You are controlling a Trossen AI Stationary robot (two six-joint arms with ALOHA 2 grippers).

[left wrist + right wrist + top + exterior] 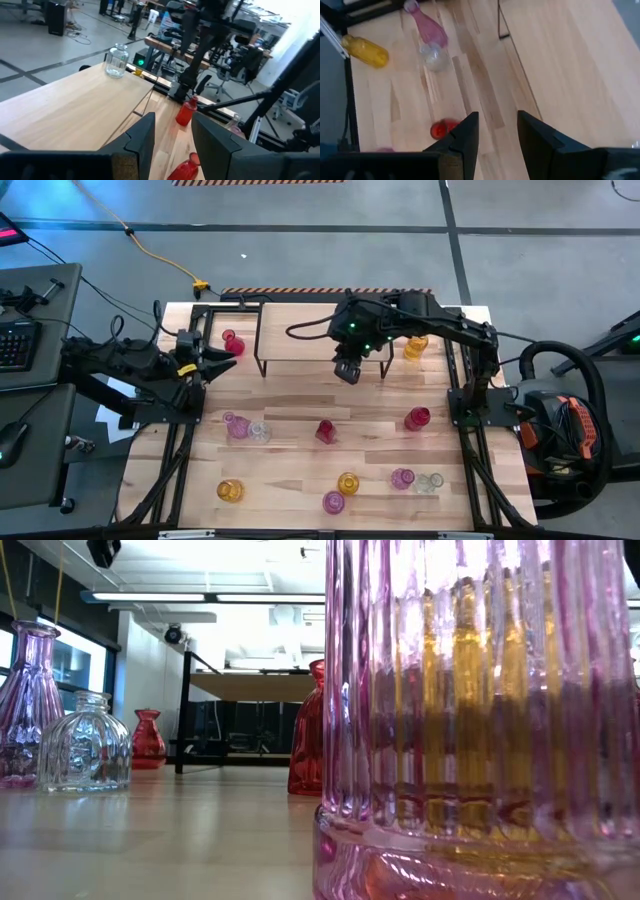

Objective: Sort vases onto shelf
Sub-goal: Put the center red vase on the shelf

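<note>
Sorting barely begun: one clear vase (116, 60) on shelf (300, 330); rest on desk (300, 480). Right pincer (346, 370), left pincer (215, 360) open, empty.

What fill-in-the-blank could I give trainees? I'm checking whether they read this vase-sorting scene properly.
1. The shelved vase atop the shelf is ___ glass.
2. The left tool and right tool are both ___ and empty.
3. The tabletop vase just right of the shelf is ___.
Missing words: clear; open; yellow.
</note>
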